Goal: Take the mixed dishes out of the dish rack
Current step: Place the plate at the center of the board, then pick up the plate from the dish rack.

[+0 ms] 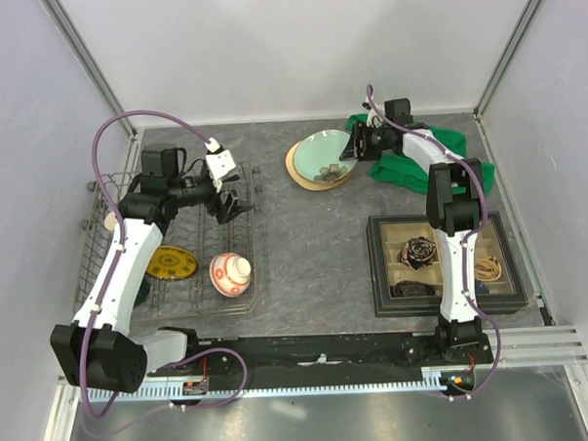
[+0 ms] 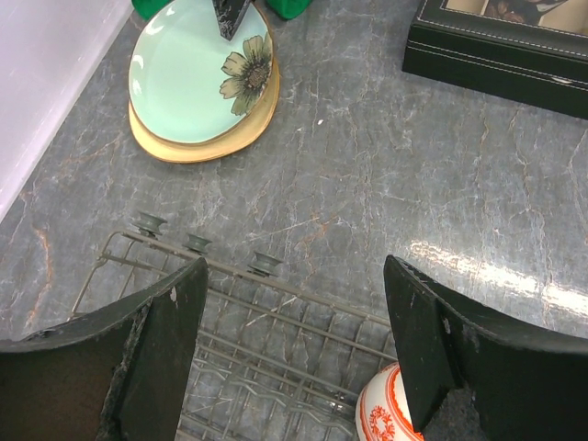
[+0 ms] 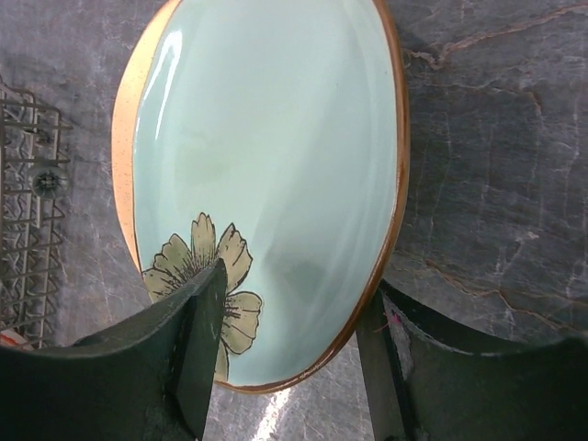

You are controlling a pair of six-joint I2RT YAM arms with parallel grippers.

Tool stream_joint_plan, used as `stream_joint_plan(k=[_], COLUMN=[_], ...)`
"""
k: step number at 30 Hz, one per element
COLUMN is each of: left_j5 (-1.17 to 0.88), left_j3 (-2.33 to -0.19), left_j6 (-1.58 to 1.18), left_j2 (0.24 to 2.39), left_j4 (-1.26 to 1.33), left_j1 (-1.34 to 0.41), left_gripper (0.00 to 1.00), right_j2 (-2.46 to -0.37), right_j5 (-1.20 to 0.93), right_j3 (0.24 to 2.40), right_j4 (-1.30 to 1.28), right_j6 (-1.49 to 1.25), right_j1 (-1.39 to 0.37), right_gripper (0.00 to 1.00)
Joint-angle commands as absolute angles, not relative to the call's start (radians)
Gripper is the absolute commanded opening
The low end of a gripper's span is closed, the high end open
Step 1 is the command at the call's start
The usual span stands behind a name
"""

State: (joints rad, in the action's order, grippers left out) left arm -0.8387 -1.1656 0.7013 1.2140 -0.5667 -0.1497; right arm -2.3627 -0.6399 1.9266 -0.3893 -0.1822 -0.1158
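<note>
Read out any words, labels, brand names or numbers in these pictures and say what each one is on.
No readable text in any view.
The pale green ceramic plate carries only a painted flower, no lettering.
The red-and-white patterned bowl carries only ornament.
The small orange tags by the arm bases are too small to read.

Two white-and-black arms, purple cables looping back from the jaws; black fingers, edges scuffed and chipped pale
</note>
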Motion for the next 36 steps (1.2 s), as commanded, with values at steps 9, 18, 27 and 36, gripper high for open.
stream_joint_plan(k=[9,18,27,36], left_j5=[-0.795,-0.69,-0.519,-0.498], left_j3=[-1.16,-1.14,-1.138,-1.149], left_j6=[0.764,0.83,0.98,1.372], left_j2=[1.187,1.189,1.169,1.071], left_j4=[-0.552,-0.552,-0.595,-0.855], left_j1=[-0.144,-0.144,-0.126,-0.031], left_gripper=[0.84,0.84,0.85,0.87], right_j2=[-2.27,-2.241,-2.171,-2.014], right_j5=[-0.569,-0.528,-0.492,-0.48], right_j3=[1.931,1.922,1.827,1.657], right_j4=[-0.443,-0.468,-0.463,-0.402], right_j6=[-0.08,-0.034,-0.008,0.049], right_j1=[-0.132,-0.158,-0.158,-0.16], right_gripper=[0.64,0.64,0.65,0.77])
